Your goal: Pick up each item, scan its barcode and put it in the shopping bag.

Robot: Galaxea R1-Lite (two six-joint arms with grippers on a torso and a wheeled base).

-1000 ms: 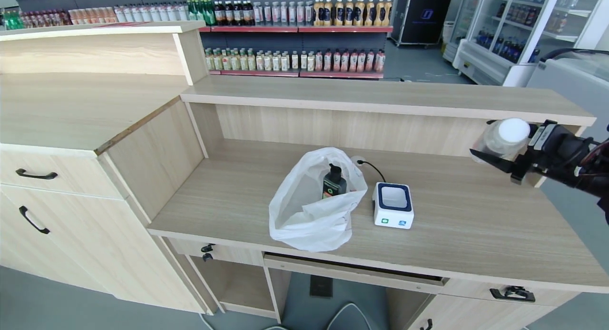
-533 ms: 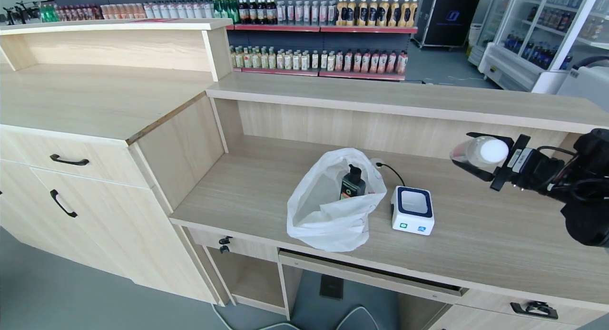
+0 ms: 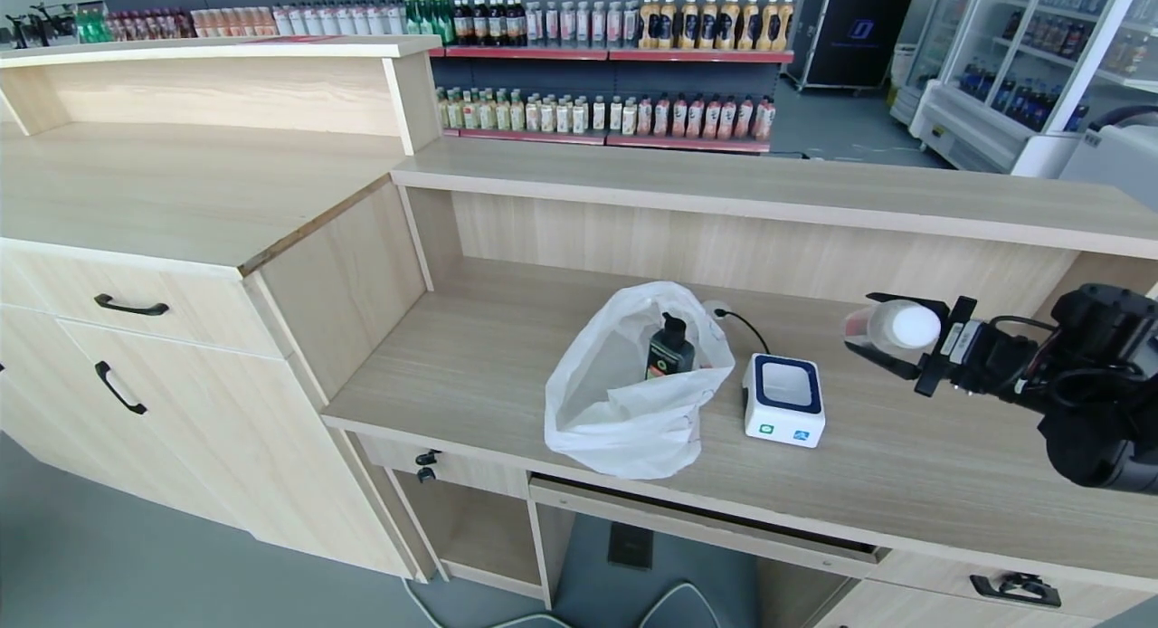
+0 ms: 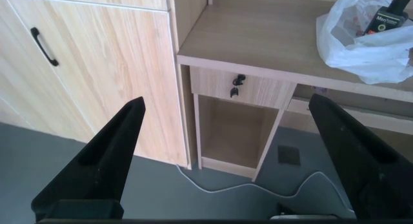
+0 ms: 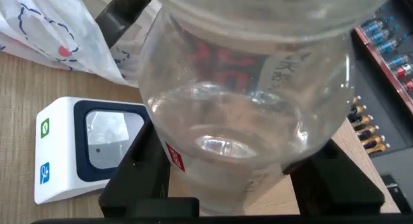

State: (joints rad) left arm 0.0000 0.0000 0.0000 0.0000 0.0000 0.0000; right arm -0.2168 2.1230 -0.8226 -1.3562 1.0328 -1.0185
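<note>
My right gripper (image 3: 891,346) is shut on a clear plastic bottle (image 3: 885,329) with a white cap, held above the counter to the right of the scanner (image 3: 783,399). In the right wrist view the bottle (image 5: 245,108) sits close to the lens, with the white and blue scanner (image 5: 87,150) below it on the wood and the bag (image 5: 45,30) beyond. The white shopping bag (image 3: 629,388) stands open left of the scanner, with a dark pump bottle (image 3: 670,347) inside. My left gripper (image 4: 226,159) hangs open above the level of the counter, over the floor, with nothing between its fingers (image 4: 97,159).
The wooden counter (image 3: 905,465) has a raised back ledge (image 3: 769,189) and a higher cabinet (image 3: 163,194) to the left. A cable (image 3: 742,325) runs from the scanner to the back. Drawers and an open recess (image 4: 235,130) lie under the counter. Shelves of drinks (image 3: 597,67) stand behind.
The head camera shifted between the oldest frame and half a second ago. Since then my right gripper has carried the bottle lower and leftward, closer to the scanner.
</note>
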